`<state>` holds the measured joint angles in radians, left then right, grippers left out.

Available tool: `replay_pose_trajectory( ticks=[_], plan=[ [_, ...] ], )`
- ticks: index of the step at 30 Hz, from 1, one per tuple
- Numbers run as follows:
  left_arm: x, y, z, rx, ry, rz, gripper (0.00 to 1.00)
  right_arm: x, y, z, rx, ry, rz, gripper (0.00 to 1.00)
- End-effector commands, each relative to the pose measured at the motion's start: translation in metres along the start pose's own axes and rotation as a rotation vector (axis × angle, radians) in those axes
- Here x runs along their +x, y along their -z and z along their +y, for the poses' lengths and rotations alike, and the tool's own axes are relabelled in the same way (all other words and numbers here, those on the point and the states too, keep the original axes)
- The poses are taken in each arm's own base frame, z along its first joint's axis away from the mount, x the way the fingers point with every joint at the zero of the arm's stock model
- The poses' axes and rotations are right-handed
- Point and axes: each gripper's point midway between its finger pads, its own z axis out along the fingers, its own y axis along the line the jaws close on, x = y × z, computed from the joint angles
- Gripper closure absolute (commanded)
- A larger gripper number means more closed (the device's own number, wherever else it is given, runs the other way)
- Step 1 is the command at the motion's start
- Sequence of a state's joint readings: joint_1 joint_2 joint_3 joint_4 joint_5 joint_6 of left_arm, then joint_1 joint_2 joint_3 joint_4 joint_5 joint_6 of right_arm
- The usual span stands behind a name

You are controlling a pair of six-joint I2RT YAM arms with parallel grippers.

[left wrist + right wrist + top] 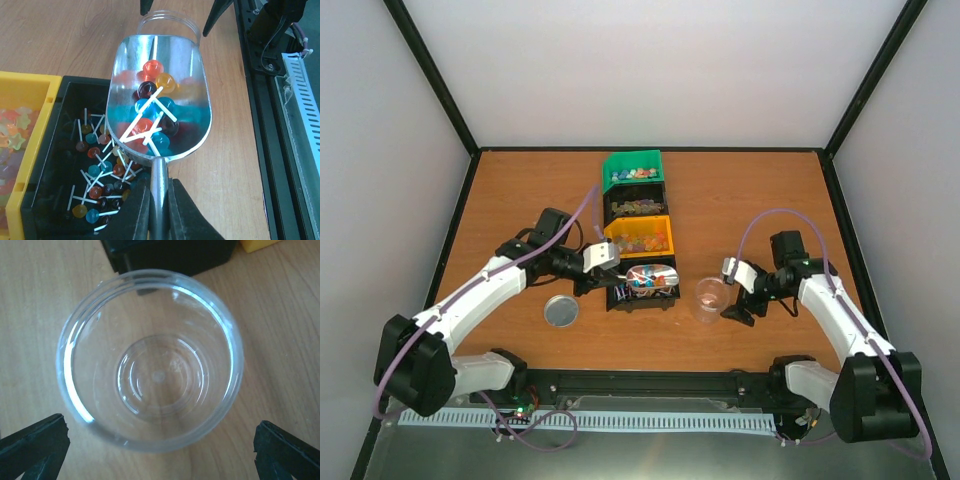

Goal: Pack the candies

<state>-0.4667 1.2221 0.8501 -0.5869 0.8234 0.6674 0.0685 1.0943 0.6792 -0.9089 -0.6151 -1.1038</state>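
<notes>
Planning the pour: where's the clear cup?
Top view: the clear cup stands right of centre, between the nearest black bin and the open right fingers.

You face a brown wooden desk (pixel 740 190), boxed in by plain white walls (pixel 660 70) and black frame posts (pixel 430 70), evenly lit.
</notes>
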Motion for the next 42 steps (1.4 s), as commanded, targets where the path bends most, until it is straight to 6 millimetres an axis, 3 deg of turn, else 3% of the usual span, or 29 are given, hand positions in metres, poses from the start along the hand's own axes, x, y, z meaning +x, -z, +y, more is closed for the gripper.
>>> replay_pose_trajectory(
  ticks=[1,12,21,33,42],
  plan=[
    [-0.018,0.005,0.005,-0.015,-0.078,-0.015,0.99,-0.014,-0.015,-0.021,0.060,-0.048,-0.044,0.00],
    [-0.019,0.006,0.015,-0.032,-0.041,0.047,0.99,-0.037,-0.034,-0.057,0.128,-0.082,-0.104,0.00],
    [-0.037,-0.001,0.029,-0.033,-0.011,0.077,0.99,-0.051,-0.043,-0.047,0.051,-0.004,-0.152,0.00],
    [-0.038,-0.018,0.033,-0.001,-0.018,0.172,0.99,-0.064,-0.057,-0.059,0.045,-0.001,-0.185,0.04],
    [-0.041,-0.032,0.039,-0.010,-0.014,0.250,0.99,-0.083,-0.066,-0.055,0.007,0.050,-0.207,0.02]
  ],
)
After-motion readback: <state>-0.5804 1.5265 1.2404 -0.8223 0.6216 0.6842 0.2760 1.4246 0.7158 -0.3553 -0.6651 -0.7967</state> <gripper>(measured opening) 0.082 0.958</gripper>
